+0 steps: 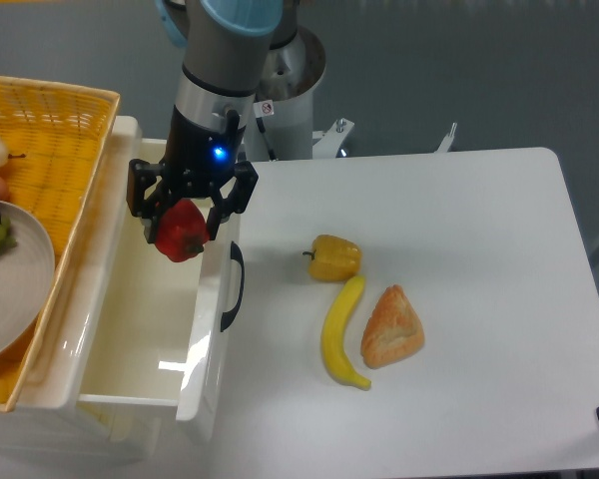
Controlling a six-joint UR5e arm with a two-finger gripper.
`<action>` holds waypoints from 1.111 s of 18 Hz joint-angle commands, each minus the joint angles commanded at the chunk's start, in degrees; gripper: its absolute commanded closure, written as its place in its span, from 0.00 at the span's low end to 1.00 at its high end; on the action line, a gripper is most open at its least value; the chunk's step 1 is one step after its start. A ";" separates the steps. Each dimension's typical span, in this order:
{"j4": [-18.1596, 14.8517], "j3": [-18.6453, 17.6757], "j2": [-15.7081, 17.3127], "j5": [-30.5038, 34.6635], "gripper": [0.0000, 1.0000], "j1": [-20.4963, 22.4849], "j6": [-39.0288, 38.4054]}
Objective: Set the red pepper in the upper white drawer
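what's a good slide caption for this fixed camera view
UR5e end effector holds the red pepper above the open upper white drawer, while a yellow pepper, banana and pastry lie on the table.

The arm was built of rounded grey segments, with a pale blue cap at the top joint. Below the grey section sat a black cylindrical wrist carrying a small lit blue light. The tool was black, with blocky linkages spreading to either side above two dark fingers. Behind the arm stood a silver-grey column bearing a small white sticker with a red mark.
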 joint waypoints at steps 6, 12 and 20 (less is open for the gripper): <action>0.53 0.09 -0.35 0.00 0.35 0.35 0.00; 1.23 0.18 -0.79 0.09 0.35 0.27 0.09; 3.26 0.00 -0.70 0.26 0.34 0.27 0.88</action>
